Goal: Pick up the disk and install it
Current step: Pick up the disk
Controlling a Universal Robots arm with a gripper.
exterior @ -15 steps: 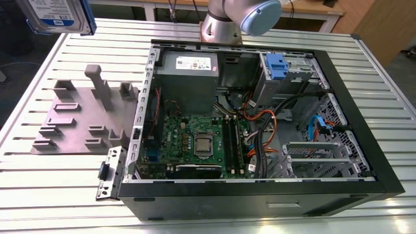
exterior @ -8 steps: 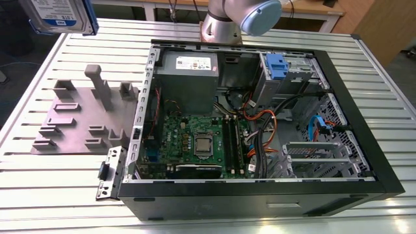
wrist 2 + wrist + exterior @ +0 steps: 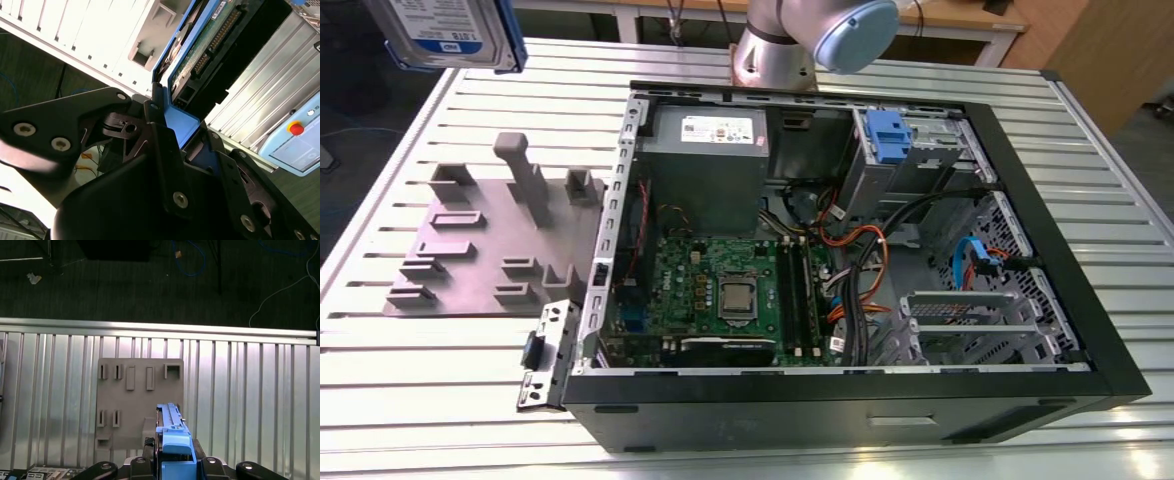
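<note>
Exterior view: disk [image 3: 443,32] at ten o'clock of the computer case [image 3: 787,415]; gripper [image 3: 182,127] clamps its end tab, and it might slip.

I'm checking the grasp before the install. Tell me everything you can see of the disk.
The disk is a flat silver-grey drive with a white-and-blue label, framed by a blue plastic carrier. In the second wrist view its green circuit board shows. It is held in the air, clamped at one carrier end by the hand. In the first wrist view it hangs above the grey fixture plate, apart from it.
</note>
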